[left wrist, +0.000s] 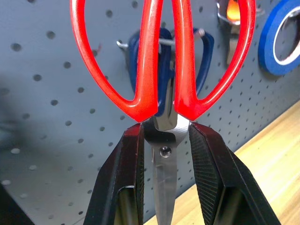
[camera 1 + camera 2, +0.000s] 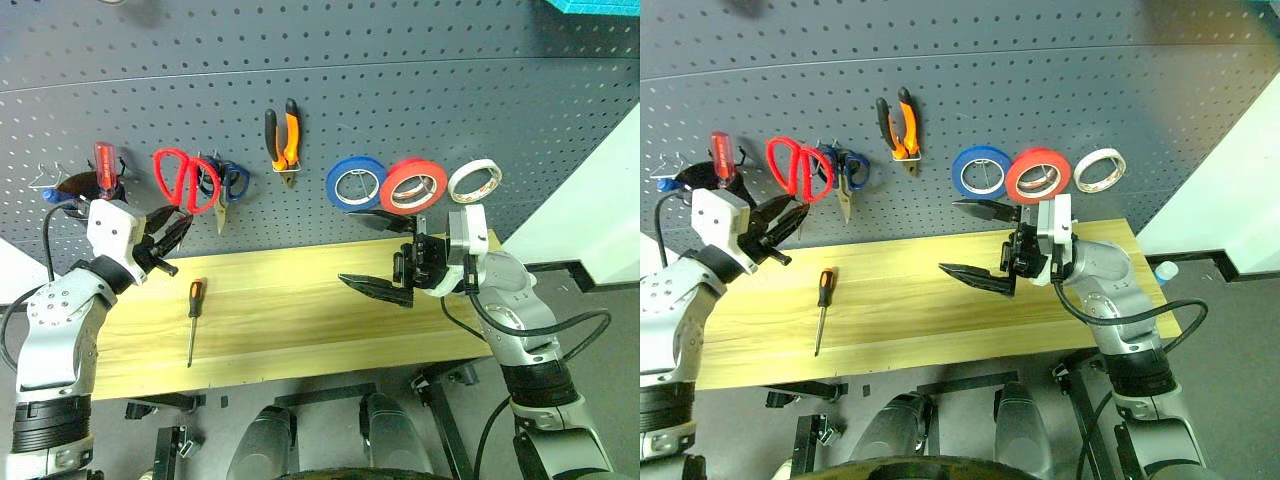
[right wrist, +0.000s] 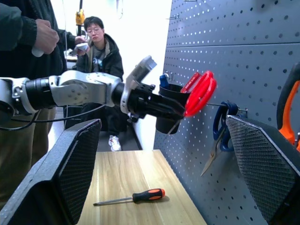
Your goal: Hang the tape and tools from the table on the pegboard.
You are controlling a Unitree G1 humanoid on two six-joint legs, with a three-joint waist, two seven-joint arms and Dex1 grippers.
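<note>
Left pincer (image 2: 168, 238) clamped on the red-handled scissors (image 2: 178, 180) at the pivot, handles up against the pegboard (image 2: 400, 100).
I judge the risk is the handle loops missing the wire hook, already crowded by the blue-handled scissors (image 2: 228, 182), so letting go could drop them onto the tabletop (image 2: 300, 310). Right pincer (image 2: 385, 262) hangs wide apart, empty. Pliers (image 2: 283, 140) and tape (image 2: 475, 181) hang; the screwdriver (image 2: 194, 315) lies on the tabletop. I read no writing anywhere.

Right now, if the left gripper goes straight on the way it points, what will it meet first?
Probably the pegboard. The left gripper, shut on the red-handled scissors, points at it, and the handles look nearly there; the blue-handled scissors hang close behind.
</note>
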